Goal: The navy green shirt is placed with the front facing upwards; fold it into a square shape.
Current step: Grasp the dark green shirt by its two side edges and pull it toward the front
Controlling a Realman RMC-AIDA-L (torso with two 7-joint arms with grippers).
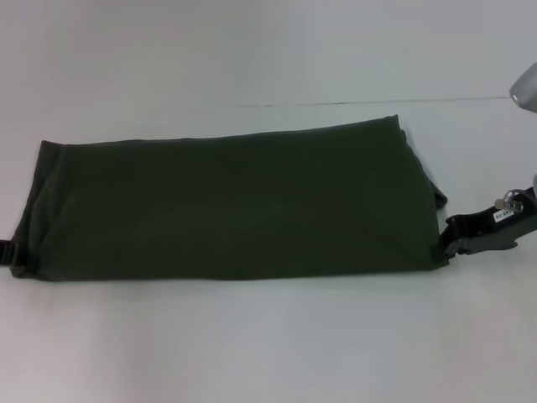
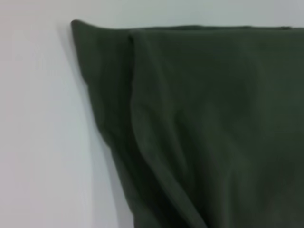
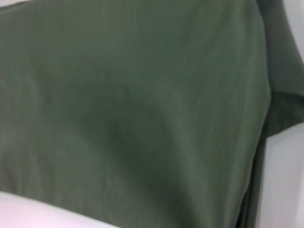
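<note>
The navy green shirt [image 1: 235, 201] lies flat on the white table [image 1: 252, 353] as a long band running left to right, with only plain green fabric showing. My left gripper [image 1: 7, 252] is a small black piece at the picture's left edge, touching the band's left front corner. My right gripper [image 1: 443, 242] sits at the band's right front corner, against the cloth. A lower layer sticks out past the right end. The left wrist view shows a folded shirt [image 2: 213, 118] corner on the table. In the right wrist view the shirt [image 3: 133, 104] nearly fills the frame.
Bare white table surface [image 1: 268, 59] lies behind and in front of the shirt. A grey part of the right arm [image 1: 524, 88] shows at the upper right edge. A thin seam line [image 1: 377, 102] crosses the table behind the shirt.
</note>
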